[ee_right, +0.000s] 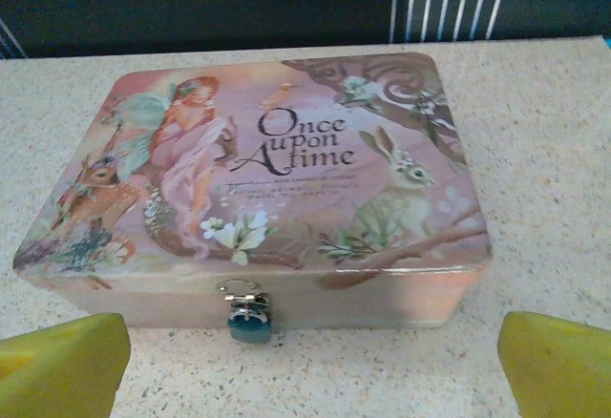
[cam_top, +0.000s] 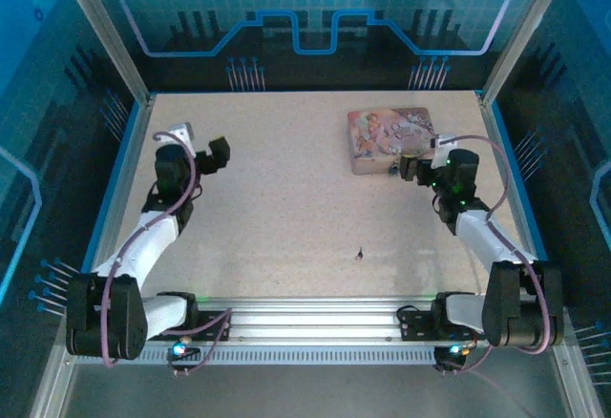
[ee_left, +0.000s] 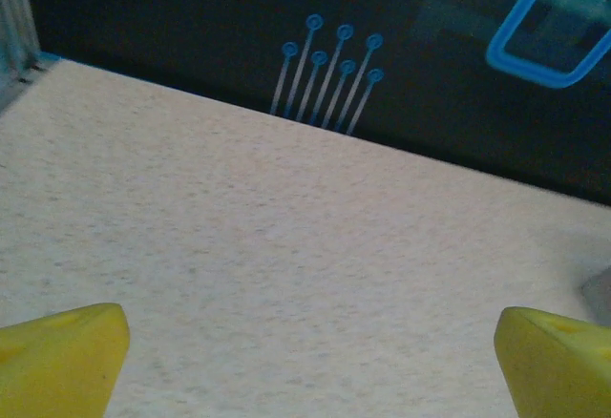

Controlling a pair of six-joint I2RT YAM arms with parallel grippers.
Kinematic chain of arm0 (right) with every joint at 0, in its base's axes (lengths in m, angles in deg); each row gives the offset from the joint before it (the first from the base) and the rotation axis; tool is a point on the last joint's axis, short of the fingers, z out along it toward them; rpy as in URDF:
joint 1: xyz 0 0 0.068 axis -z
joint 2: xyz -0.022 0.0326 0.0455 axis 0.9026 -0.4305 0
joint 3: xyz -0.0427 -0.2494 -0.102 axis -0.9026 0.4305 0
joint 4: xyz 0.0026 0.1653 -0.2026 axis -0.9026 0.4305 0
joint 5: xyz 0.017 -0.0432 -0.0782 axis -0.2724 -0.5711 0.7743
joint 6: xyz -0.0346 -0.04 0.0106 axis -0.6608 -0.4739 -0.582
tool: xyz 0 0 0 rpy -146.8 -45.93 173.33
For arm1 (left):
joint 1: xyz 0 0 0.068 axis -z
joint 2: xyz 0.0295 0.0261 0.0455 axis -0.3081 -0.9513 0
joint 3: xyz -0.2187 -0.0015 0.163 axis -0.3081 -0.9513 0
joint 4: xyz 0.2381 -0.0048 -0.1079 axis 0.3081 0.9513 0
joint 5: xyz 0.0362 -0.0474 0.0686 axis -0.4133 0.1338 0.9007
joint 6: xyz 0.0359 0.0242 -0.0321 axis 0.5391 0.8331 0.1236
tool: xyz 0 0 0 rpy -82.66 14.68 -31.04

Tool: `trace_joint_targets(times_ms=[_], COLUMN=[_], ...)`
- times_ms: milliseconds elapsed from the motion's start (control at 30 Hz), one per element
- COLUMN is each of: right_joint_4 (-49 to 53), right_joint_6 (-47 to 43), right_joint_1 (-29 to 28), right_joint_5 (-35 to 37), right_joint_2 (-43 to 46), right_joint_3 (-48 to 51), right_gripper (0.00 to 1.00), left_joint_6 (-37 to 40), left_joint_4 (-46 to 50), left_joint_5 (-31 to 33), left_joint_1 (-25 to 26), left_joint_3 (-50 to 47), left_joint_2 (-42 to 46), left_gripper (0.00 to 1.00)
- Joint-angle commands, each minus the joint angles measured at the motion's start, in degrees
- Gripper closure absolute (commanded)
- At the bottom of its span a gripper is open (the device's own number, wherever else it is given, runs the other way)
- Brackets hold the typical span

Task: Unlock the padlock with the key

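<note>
1. Padlock [ee_right: 250,321]: hangs on pink tin's [ee_right: 286,170] front hasp, prob. locking lid; right tool [ee_right: 310,365] faces it, fingers apart, empty.
2. Key [cam_top: 360,254]: loose on tabletop [cam_top: 267,198], well apart from tin; needs fetching.
3. Left tool [ee_left: 310,361]: fingers apart, empty.

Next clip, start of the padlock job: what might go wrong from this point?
1. The key is a tiny dark speck on the table, apart from both arms; the open left tool may well push it instead of lifting it.
2. The padlock hangs low on the front of the pink tin, which looks unfixed; the open right tool facing it could shove the tin.
</note>
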Motion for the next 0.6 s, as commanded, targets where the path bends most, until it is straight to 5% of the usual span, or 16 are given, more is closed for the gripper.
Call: trace_joint_targets(times_ms=[0, 300, 567], right_joint_4=[7.45, 8.7, 9.27], right_joint_6=[5.45, 12.04, 13.82], right_joint_1=[3.05, 9.49, 11.02], right_joint_5=[-5.66, -14.2, -12.75], right_joint_2=[-0.93, -11.34, -23.5], right_joint_3=[-3.97, -12.14, -22.54], right_gripper=[0.0, 0.0, 0.0], left_joint_6=[-8.93, -16.76, -18.54], left_joint_4=[13.43, 12.54, 10.81], left_joint_5=[-7.43, -12.8, -15.57], left_joint_1=[0.33, 12.4, 22.93], left_joint_3=[3.43, 9.47, 23.37], left_joint_2=[-0.51, -9.41, -25.95], left_gripper=[0.01, 0.01, 0.03])
